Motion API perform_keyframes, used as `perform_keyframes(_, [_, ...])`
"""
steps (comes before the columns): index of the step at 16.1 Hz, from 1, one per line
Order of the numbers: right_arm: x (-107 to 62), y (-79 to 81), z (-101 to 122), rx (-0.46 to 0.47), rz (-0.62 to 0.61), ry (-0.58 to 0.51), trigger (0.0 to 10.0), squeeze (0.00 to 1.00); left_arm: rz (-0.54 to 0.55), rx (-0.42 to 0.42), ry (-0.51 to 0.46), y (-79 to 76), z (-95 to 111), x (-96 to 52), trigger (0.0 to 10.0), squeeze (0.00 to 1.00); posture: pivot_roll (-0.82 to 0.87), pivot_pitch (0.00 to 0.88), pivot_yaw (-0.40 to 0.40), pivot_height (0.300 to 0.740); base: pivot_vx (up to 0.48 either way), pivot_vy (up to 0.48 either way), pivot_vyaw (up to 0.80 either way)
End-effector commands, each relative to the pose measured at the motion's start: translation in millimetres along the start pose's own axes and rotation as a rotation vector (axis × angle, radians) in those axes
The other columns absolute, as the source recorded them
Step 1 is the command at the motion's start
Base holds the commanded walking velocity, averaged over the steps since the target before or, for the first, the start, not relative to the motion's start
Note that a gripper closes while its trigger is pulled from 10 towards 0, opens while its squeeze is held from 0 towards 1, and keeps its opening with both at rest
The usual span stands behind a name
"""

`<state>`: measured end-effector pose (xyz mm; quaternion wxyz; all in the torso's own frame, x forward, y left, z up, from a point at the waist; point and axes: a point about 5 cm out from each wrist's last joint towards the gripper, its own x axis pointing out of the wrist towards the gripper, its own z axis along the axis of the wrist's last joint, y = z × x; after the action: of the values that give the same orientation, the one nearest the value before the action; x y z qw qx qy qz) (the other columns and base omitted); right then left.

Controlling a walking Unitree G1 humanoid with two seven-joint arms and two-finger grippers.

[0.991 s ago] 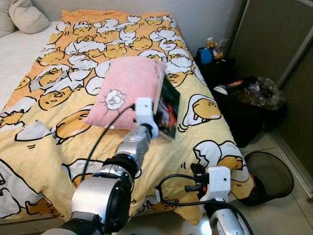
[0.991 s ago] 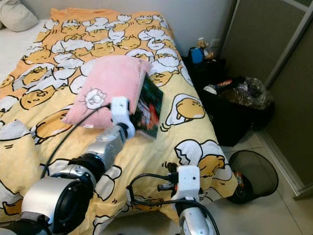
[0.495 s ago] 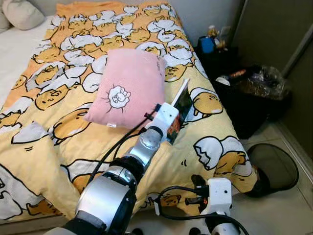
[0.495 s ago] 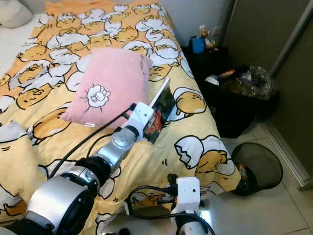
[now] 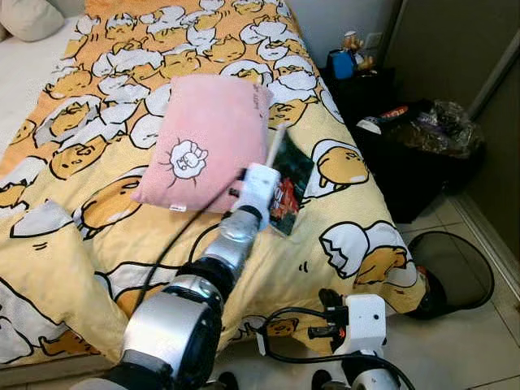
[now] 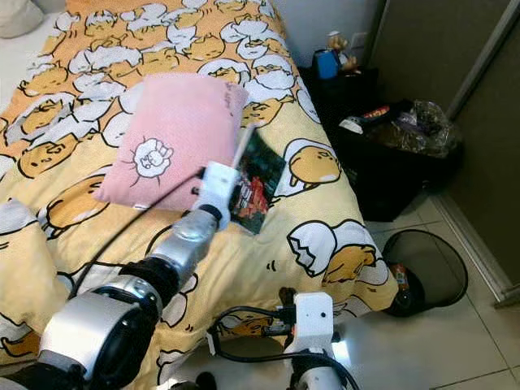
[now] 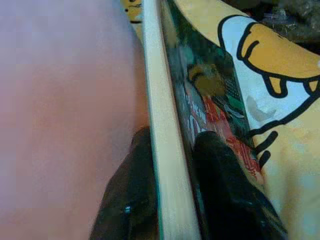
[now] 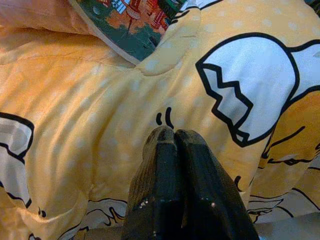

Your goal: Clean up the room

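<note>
Two black fingers of your left end effector (image 7: 172,200) clamp the thin, colourful-covered book (image 5: 286,175), tilted against the pink pillow (image 5: 207,138) on the yellow-quilted bed (image 5: 349,211); your right end effector (image 8: 175,145) is closed, empty.

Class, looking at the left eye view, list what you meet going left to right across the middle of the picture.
Pink pillow → left hand shut on the book → black bin of clutter.

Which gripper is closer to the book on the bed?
Left. The left gripper is clamped on the book beside the pillow; the right gripper hangs shut off the bed's edge.
</note>
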<state>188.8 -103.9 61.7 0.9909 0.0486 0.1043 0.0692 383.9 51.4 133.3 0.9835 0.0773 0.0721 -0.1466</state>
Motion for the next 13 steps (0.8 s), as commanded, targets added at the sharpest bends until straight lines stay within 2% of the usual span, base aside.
perform_keyframes(1, [-3.6,7.9,-1,0.028,0.009,0.012,10.0,0.0,-0.014,0.002,0.01,-1.1,-1,0.1,10.0,1.0,-0.2,0.281,0.086,0.74,0.0,0.0,0.0])
perform_keyframes(2, [-4.1,7.4,-2,0.028,0.009,0.015,10.0,0.0,-0.014,0.04,0.011,-0.8,1,0.6,10.0,1.0,-0.2,0.282,0.081,0.74,0.0,0.0,0.0])
perform_keyframes(3, [-2.8,8.1,-2,0.025,0.019,0.018,10.0,0.0,-0.037,0.131,0.022,-3.2,5,2.2,10.0,1.0,-0.19,0.285,0.076,0.74,0.0,0.0,0.0])
perform_keyframes(4, [-1.2,9.5,-2,0.024,0.029,0.019,10.0,0.0,-0.048,0.186,0.025,-3.0,11,3.9,10.0,1.0,-0.19,0.285,0.076,0.74,0.0,0.0,0.0])
perform_keyframes(7, [0.4,11.2,-1,0.025,0.035,0.021,10.0,0.0,-0.089,0.166,0.095,-2.7,10,5.2,10.0,1.0,-0.19,0.285,0.08,0.74,0.0,0.0,0.0])
perform_keyframes(8, [0.1,11.3,-2,0.026,0.035,0.023,10.0,0.0,-0.128,0.182,0.127,-6.1,8,4.9,10.0,0.72,-0.19,0.287,0.081,0.74,0.0,0.0,0.0])
perform_keyframes(9, [-0.3,11.4,-2,0.026,0.034,0.025,10.0,0.0,-0.141,0.184,0.14,-7.2,7,4.9,10.0,0.0,-0.19,0.287,0.084,0.74,0.0,0.0,0.0])
perform_keyframes(10, [-1.1,11.5,-3,0.029,0.031,0.029,10.0,0.0,-0.175,0.223,0.164,-11.4,8,5.0,10.0,0.0,-0.19,0.287,0.086,0.74,0.0,0.0,0.0])
perform_keyframes(13, [-0.8,11.7,-4,0.031,0.03,0.031,10.0,0.0,-0.214,0.293,0.136,-20.5,13,5.8,10.0,0.0,-0.19,0.287,0.088,0.74,0.0,0.0,0.0])
